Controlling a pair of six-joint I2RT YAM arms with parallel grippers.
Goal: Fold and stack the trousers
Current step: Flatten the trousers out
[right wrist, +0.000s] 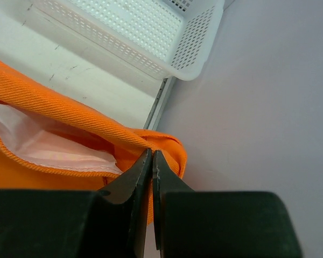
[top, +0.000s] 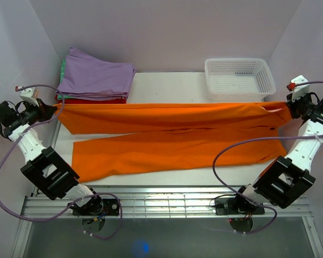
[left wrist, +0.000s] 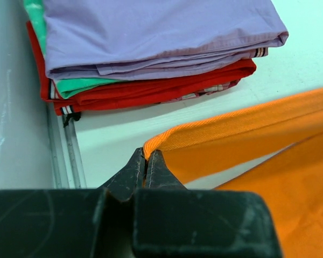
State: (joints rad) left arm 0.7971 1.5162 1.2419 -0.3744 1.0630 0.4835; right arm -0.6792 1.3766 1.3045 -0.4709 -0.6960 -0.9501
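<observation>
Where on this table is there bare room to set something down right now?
Bare table shows at the far edge between the folded stack and the basket, plus a thin strip along the near edge. The middle is crowded: the trousers span it, pinched by the left gripper and right gripper.

Left pincer, right pincer, both clamped.

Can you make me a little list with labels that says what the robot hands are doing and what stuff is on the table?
left gripper: shut on the leg end of the orange trousers, at the table's left edge
right gripper: shut on the waistband end, at the right edge
trousers: stretched across the table between both grippers, second leg lying flat nearer the arms
folded pile: lilac garment on top, green garment and red garment beneath, back left
basket: white, empty, back right
</observation>
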